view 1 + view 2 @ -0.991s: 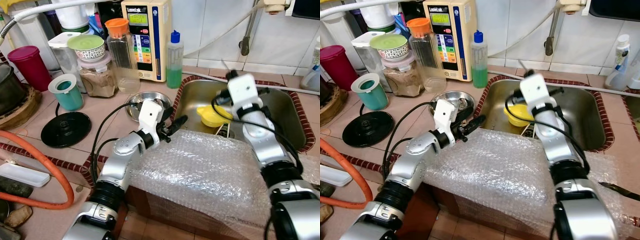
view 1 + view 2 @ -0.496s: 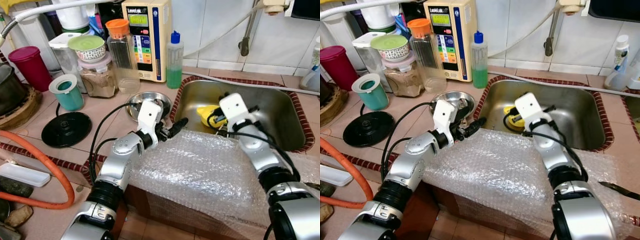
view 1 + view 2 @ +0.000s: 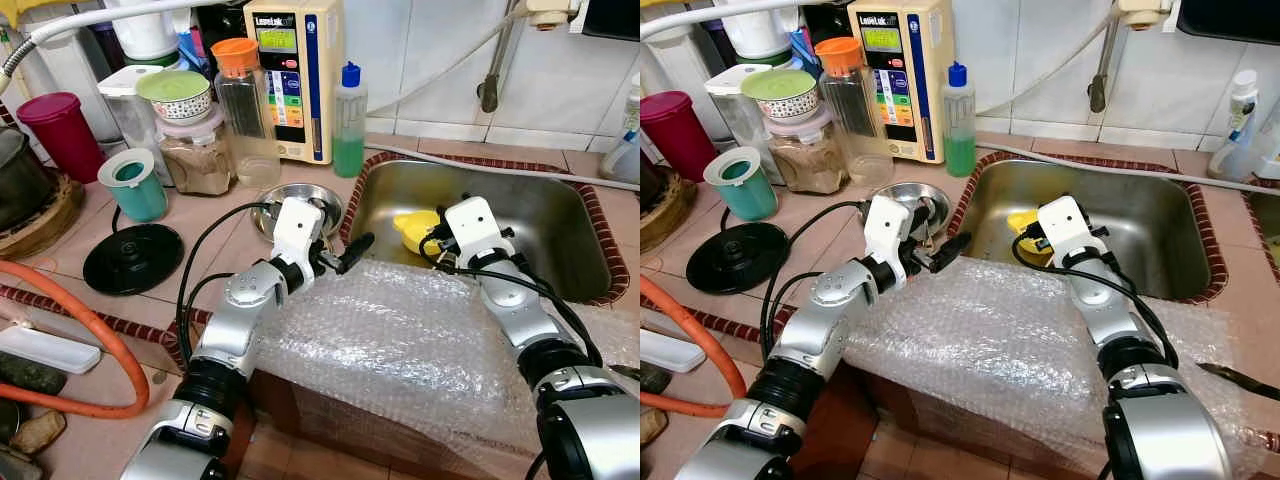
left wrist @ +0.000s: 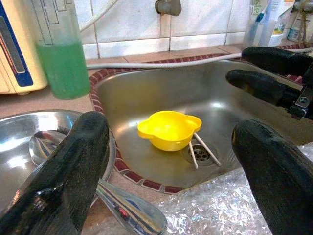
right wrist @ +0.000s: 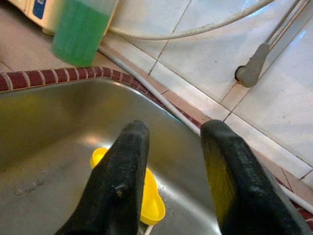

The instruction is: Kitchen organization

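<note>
- Counter clutter stands at the far left: a maroon cup (image 3: 48, 128), a teal tumbler (image 3: 132, 183), a black round kettle base (image 3: 131, 257) and an orange hose (image 3: 75, 340). The cup and tumbler stand toward the wall, while the hose runs down to the front edge.
- Jar of brown powder (image 3: 194, 155) carries a green-lidded bowl (image 3: 174, 93) on top, stacked to save room, I think. An orange-capped clear bottle (image 3: 243, 110) is just beside it, at its 3 o'clock.
- Cream wall appliance (image 3: 295, 75) shows a word like "LeveLuk" at its top; the smaller print is too small to read. The bottle of green liquid (image 3: 348, 120) stands at its 3 o'clock, handy for the sink.
- Left gripper (image 3: 340, 260) hovers over the bubble wrap (image 3: 420, 340), fingers wide apart and holding nothing, pointing at the sink. A steel bowl (image 3: 297, 195) with a spoon (image 4: 117, 200) lies behind it.
- Yellow bowl (image 4: 168, 129), which I judge to be the thing to tidy, sits in the steel sink (image 3: 560, 215) by the drain, with two sticks (image 4: 200, 149) leaning on it.
- Right gripper (image 5: 171, 181) hangs just above that bowl, fingers parted moderately and empty, pointing past it toward the wall.
</note>
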Robot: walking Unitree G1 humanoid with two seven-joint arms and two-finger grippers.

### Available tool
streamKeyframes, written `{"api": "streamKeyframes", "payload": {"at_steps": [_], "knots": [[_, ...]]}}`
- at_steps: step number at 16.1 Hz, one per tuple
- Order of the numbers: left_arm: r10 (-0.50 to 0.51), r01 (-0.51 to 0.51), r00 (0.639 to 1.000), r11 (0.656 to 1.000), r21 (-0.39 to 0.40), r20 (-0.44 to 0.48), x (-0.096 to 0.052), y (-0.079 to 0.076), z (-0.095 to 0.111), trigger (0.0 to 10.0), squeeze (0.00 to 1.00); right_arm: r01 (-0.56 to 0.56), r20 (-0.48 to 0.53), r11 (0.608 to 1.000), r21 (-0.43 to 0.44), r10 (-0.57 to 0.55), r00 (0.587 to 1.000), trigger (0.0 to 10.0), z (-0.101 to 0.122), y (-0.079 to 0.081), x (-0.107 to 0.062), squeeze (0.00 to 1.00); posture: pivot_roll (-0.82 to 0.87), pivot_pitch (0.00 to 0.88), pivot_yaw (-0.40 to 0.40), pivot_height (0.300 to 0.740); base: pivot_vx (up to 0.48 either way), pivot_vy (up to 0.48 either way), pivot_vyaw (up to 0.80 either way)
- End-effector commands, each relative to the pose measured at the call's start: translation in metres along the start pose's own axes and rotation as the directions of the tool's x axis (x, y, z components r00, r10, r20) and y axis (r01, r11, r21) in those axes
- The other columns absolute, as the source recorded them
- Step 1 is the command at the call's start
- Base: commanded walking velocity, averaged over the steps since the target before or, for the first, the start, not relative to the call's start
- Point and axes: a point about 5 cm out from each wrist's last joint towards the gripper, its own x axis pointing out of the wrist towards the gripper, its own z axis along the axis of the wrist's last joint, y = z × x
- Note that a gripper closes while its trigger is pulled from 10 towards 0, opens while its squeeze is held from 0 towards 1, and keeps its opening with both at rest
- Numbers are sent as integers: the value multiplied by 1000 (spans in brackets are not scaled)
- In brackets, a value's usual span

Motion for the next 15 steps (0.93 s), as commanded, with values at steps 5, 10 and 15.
{"api": "streamKeyframes", "payload": {"at_steps": [5, 10, 15], "knots": [[66, -66, 998, 997, 27, -2, 1, 8, 8, 10000, 1000, 111, -24, 983, 148, -109, 994, 10000, 2, -14, 4, 1000, 69, 0, 114, 740, 0, 0, 0], [104, -104, 995, 995, 11, 0, 1, 10, 8, 10000, 1000, 125, -19, 976, 178, -124, 992, 10000, -8, -19, -6, 333, 52, 0, 118, 740, 0, 0, -761], [163, -162, 986, 986, -26, 34, -5, 9, 10, 10000, 0, 95, 55, 967, 236, -111, 992, 10000, 1, -8, -11, 0, 28, 0, 123, 740, 0, 0, -800]]}}
